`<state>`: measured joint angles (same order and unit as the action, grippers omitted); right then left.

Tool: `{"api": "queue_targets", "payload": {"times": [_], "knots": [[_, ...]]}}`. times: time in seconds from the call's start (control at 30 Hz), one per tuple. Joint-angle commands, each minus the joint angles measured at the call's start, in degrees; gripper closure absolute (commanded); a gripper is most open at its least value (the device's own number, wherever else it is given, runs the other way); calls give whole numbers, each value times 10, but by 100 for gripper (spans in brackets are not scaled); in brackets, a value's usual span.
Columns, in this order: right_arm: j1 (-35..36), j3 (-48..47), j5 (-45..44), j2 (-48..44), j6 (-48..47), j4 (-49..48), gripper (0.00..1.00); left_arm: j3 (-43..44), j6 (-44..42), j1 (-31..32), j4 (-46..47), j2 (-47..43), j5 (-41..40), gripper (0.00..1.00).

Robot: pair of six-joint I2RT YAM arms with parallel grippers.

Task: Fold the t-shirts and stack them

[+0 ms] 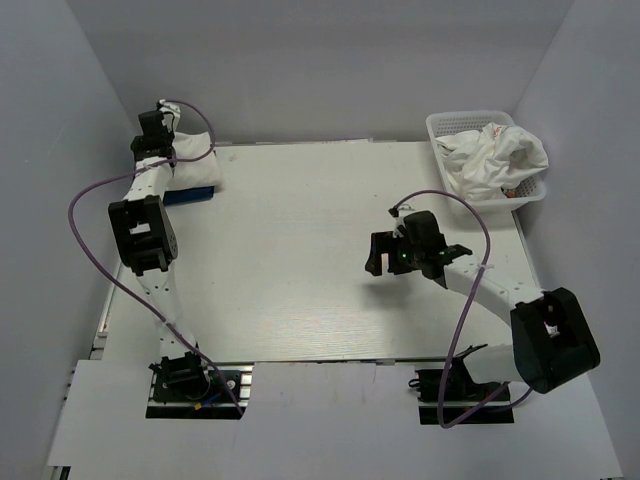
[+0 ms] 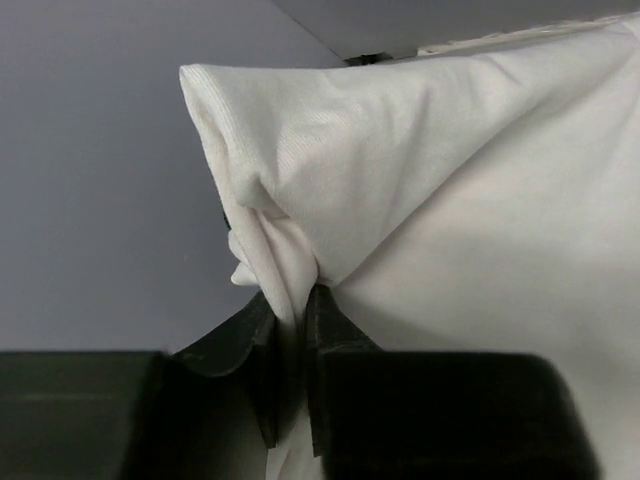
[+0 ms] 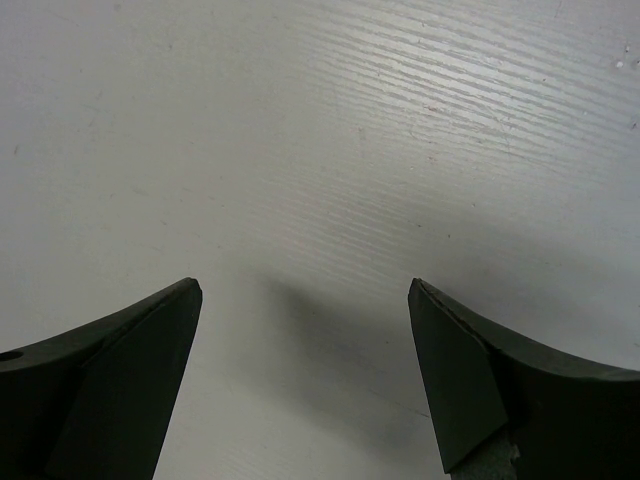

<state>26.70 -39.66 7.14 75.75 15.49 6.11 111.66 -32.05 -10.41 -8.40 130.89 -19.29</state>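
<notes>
White cloth is pinched tight between the two dark fingers (image 2: 250, 345) of my left gripper (image 2: 292, 335). It is a corner fold of the white shirt (image 1: 195, 152), which lies folded at the far left corner of the table (image 1: 300, 250), on top of a dark blue shirt (image 1: 200, 194). Only a strip of the blue one shows along the near edge. My right gripper (image 3: 305, 290) hangs over the bare pale wood on the right side of the table, its jaws spread wide with nothing between them. More white shirts (image 1: 495, 160) sit in a crumpled heap in the white plastic basket (image 1: 450, 122) at the far right corner, spilling over its rim. One of them has small red marks on it, but they are too small for me to read
</notes>
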Motion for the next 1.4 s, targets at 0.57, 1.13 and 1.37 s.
{"api": "queue_targets", "payload": {"times": [0.57,1.13,1.37], "knots": [[1,16,-58,-59,26,-49,10,37,235,21,-109,-112,113,0],[-2,68,-47,-196,104,-27,10,-679,623,190,142,-633,465,0],[-1,96,-91,-244,141,-77,10,-833,621,217,-1,-904,400,0]]}}
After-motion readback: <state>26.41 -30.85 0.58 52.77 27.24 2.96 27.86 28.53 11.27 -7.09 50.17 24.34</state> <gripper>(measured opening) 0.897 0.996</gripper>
